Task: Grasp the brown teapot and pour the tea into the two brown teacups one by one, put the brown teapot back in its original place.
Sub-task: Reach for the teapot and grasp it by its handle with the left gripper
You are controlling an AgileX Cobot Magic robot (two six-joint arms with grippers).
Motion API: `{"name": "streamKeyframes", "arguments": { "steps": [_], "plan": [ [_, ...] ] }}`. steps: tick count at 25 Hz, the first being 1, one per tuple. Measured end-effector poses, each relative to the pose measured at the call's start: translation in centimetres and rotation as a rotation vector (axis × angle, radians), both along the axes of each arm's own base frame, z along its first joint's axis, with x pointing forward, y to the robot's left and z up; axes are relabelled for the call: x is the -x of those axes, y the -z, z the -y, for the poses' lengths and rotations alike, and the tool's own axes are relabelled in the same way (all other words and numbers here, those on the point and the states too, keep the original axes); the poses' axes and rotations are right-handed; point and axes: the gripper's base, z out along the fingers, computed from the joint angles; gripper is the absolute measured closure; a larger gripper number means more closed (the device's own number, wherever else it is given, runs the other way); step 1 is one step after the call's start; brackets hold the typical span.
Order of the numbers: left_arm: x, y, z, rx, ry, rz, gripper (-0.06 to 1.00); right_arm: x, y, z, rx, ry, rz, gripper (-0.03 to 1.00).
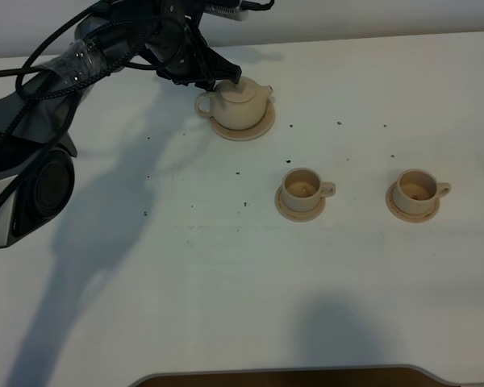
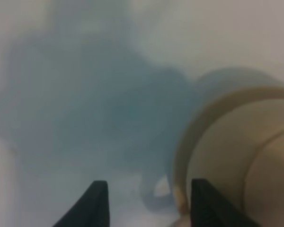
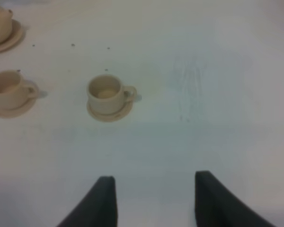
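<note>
The white surface (image 1: 226, 282) carries a large saucer (image 1: 254, 131) at upper middle. Lower right of it lie the centre saucer (image 1: 300, 214) and the right saucer (image 1: 411, 216), well apart, amid scattered dark specks (image 1: 289, 161).

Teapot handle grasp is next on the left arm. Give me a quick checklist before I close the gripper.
1. Brown teapot upright, lid on, seated on its saucer: ok.
2. Left gripper open: ok.
3. Teapot handle inside the left gripper's opening: cannot tell, the left wrist view is blurred.
4. Teacup nearer the teapot and farther teacup upright on their own saucers: ok.
5. Right gripper open, away from both cups: ok.
</note>
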Motion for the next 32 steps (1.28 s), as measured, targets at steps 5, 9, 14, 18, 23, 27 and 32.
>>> {"name": "streamKeyframes", "arguments": {
  "steps": [5, 9, 14, 18, 23, 27, 32],
  "plan": [
    [0.3, -0.7, -0.1, -0.012, 0.008, -0.015, 0.55, 0.0, 0.0, 0.0, 0.000, 0.000, 0.000, 0.56],
    [0.7, -1.4, -0.3, -0.038, 0.029, -0.031, 0.55, 0.0, 0.0, 0.0, 0.000, 0.000, 0.000, 0.56],
    [1.9, -3.2, -0.8, -0.129, 0.136, -0.095, 0.55, 0.0, 0.0, 0.0, 0.000, 0.000, 0.000, 0.56],
    [2.9, -3.9, -1.2, -0.211, 0.256, -0.163, 0.55, 0.0, 0.0, 0.0, 0.000, 0.000, 0.000, 0.56],
    [2.9, -3.9, -1.2, -0.301, 0.475, -0.142, 0.55, 0.0, 0.0, 0.0, 0.000, 0.000, 0.000, 0.56],
    [2.9, -3.8, -1.2, -0.354, 0.598, -0.125, 0.55, 0.0, 0.0, 0.0, 0.000, 0.000, 0.000, 0.56],
    [2.9, -3.6, -1.2, -0.398, 0.696, -0.116, 0.55, 0.0, 0.0, 0.0, 0.000, 0.000, 0.000, 0.56]
  ]
}}
